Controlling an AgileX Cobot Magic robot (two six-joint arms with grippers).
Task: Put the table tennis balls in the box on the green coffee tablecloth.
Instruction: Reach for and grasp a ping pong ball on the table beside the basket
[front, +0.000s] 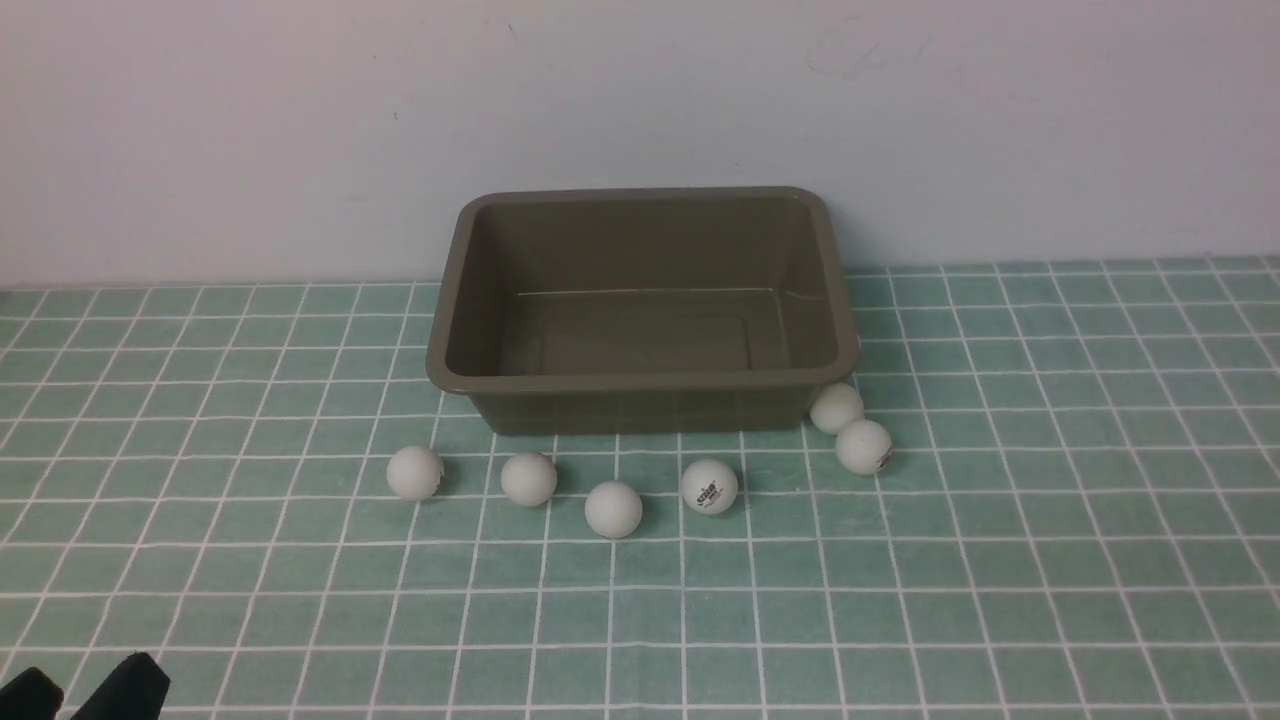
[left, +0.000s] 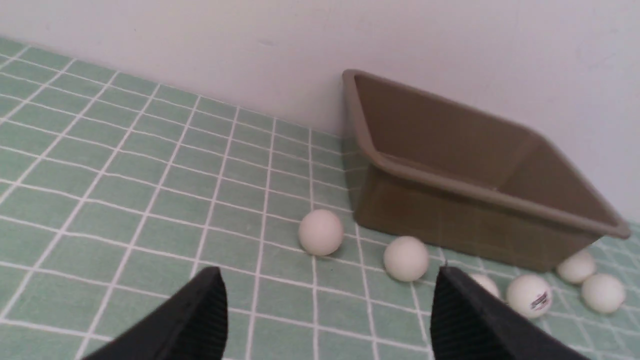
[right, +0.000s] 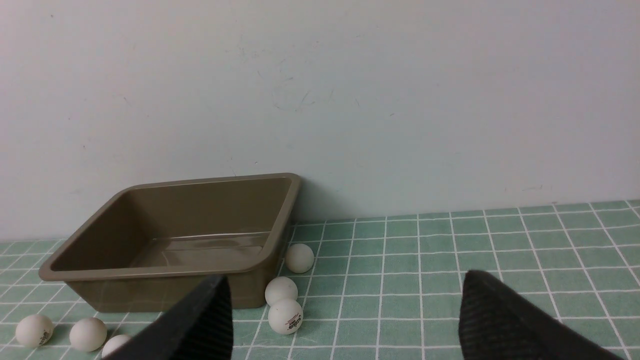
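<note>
The table tennis balls (front: 613, 509) lie loose on the green coffee tablecloth (front: 1000, 560), strung before the empty box (front: 645, 382), so lifts look short; left jaws and right jaws gape wide, holding nothing, seemingly readied to straddle one.

a plain pale wall (front: 640, 90) with faint scuffs stands behind.
</note>
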